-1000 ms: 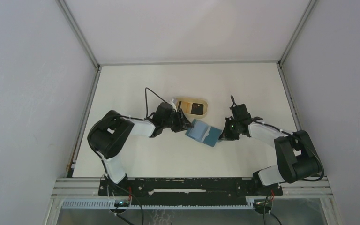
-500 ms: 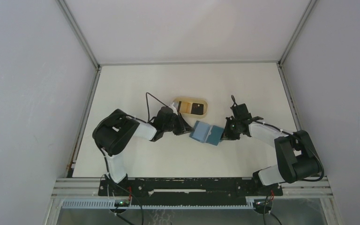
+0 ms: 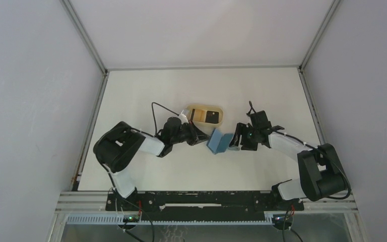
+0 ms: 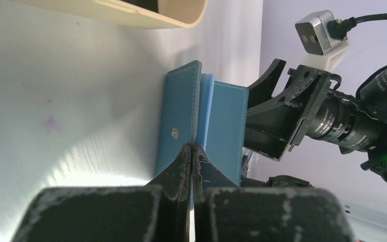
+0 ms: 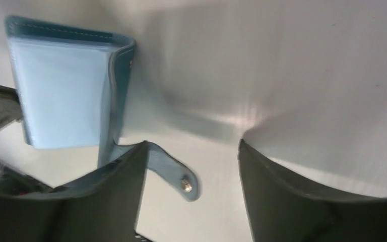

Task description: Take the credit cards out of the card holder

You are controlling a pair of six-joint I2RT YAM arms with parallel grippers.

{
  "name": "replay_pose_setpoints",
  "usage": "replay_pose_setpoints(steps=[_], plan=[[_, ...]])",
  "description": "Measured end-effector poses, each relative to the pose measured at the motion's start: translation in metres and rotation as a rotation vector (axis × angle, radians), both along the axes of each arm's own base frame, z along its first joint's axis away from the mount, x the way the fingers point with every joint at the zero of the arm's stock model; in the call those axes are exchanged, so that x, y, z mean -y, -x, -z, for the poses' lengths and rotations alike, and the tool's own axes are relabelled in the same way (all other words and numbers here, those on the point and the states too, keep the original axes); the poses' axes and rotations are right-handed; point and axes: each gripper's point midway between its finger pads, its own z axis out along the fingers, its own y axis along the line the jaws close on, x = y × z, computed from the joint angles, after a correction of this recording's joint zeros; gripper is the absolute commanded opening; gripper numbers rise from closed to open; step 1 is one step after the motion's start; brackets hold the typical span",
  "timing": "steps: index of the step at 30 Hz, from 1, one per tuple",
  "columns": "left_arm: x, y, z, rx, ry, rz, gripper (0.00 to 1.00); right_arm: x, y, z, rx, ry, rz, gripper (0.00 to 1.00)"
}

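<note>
At mid-table, the card holder (image 3: 219, 142) stands half-open, one cover pinched in the clenched left gripper (image 4: 192, 151). The right gripper (image 5: 192, 151) gapes, holding nothing. No card shows in the holder. So thin a pinch could slip, letting the holder fold shut.

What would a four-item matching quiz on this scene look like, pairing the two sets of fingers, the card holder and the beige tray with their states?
Things:
1. left fingers
2. right fingers
3. card holder
4. beige tray

States:
A. spread apart
B. holds a dark thing
C. pinched shut on a blue edge
D. teal, partly open

Pairs: 1-C, 2-A, 3-D, 4-B
</note>
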Motion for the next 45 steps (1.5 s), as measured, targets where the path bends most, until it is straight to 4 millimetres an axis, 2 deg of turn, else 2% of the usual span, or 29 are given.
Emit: replay_pose_setpoints(steps=[1, 6, 13, 16, 19, 21, 23, 29, 38, 42, 45], plan=[[-0.002, 0.002, -0.005, 0.011, -0.002, -0.002, 0.0, -0.003, -0.001, -0.005, 0.02, -0.015, -0.013, 0.89], [-0.011, 0.004, -0.018, 0.051, -0.031, -0.028, 0.0, -0.019, 0.001, -0.02, 0.072, -0.127, -0.056, 0.96], [-0.026, 0.005, -0.005, 0.032, -0.114, -0.083, 0.0, -0.038, 0.016, -0.025, 0.086, -0.3, -0.045, 0.99], [-0.035, 0.005, -0.001, 0.039, -0.176, -0.107, 0.0, -0.041, 0.018, -0.04, 0.149, -0.337, -0.036, 1.0], [-0.046, 0.007, -0.002, 0.065, -0.248, -0.125, 0.0, -0.048, 0.013, -0.065, 0.254, -0.367, -0.054, 1.0], [-0.052, 0.009, -0.003, 0.082, -0.294, -0.132, 0.0, -0.054, 0.01, -0.074, 0.291, -0.378, -0.064, 1.0], [-0.056, 0.009, -0.004, 0.093, -0.328, -0.135, 0.0, -0.059, 0.008, -0.072, 0.28, -0.372, -0.069, 1.0], [-0.062, 0.008, 0.001, 0.099, -0.386, -0.145, 0.0, -0.072, 0.013, -0.046, 0.191, -0.309, -0.074, 0.98], [-0.071, 0.009, 0.003, 0.095, -0.426, -0.166, 0.0, -0.06, 0.013, -0.025, 0.135, -0.227, -0.015, 0.86], [-0.074, 0.009, 0.004, 0.091, -0.439, -0.173, 0.0, -0.057, 0.014, -0.015, 0.109, -0.198, 0.001, 0.75], [-0.074, 0.009, 0.005, 0.089, -0.443, -0.174, 0.0, -0.056, 0.015, -0.009, 0.09, -0.188, 0.007, 0.72]])
